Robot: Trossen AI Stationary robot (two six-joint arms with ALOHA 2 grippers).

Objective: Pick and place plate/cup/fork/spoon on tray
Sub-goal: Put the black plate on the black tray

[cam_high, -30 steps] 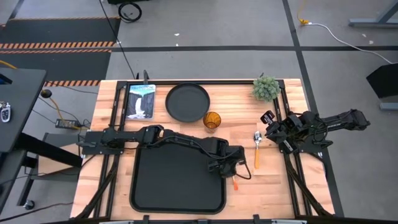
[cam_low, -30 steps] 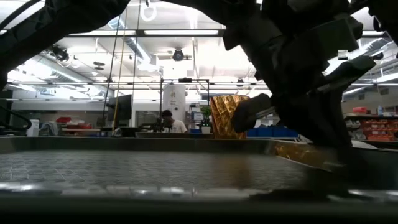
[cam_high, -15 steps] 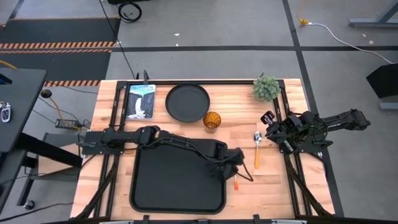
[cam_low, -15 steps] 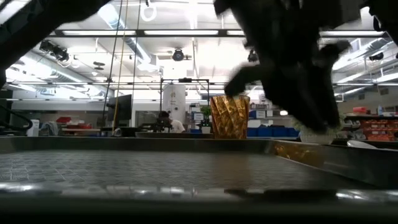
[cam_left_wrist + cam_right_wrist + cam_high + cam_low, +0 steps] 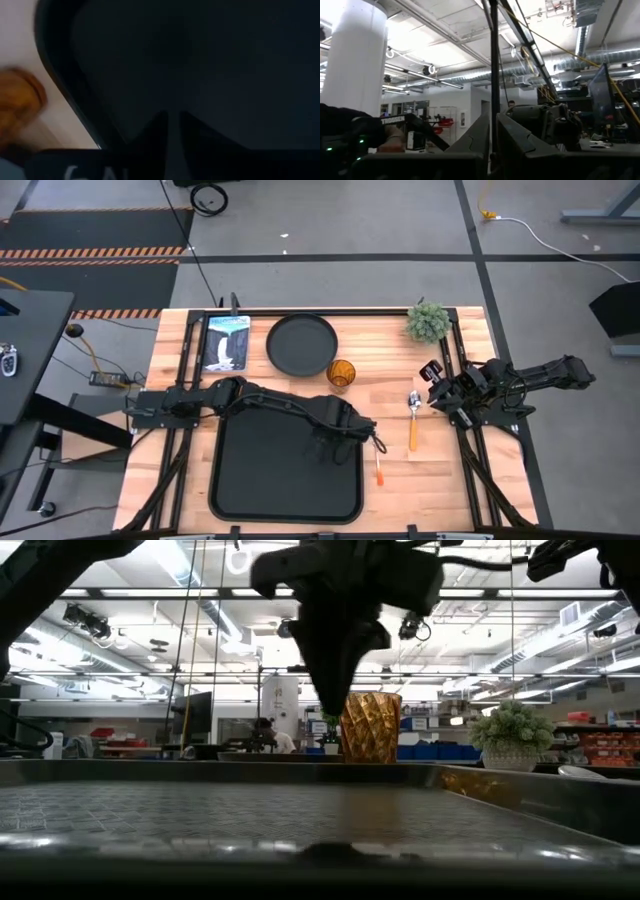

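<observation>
Hovering over the tray's [image 5: 285,480] right edge, the left gripper [image 5: 345,442] is showing fingers nearly together and holding nothing. We are seeing the fork [image 5: 379,465] lying on the tabletop just outside that edge, the spoon [image 5: 412,418] farther right, and the cup [image 5: 341,373] and plate [image 5: 301,345] behind. The right gripper [image 5: 440,392] is waiting at the right edge. We are judging the tray unfilled; next comes a fresh grasp.

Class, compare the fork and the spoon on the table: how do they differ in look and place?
The fork lies beside the tray's right edge; the spoon lies farther right, toward the right arm. The spoon's silver bowl shows clearly; the fork's head is too small to make out. Both have orange handles and lie flat on the wood, off the tray.
</observation>
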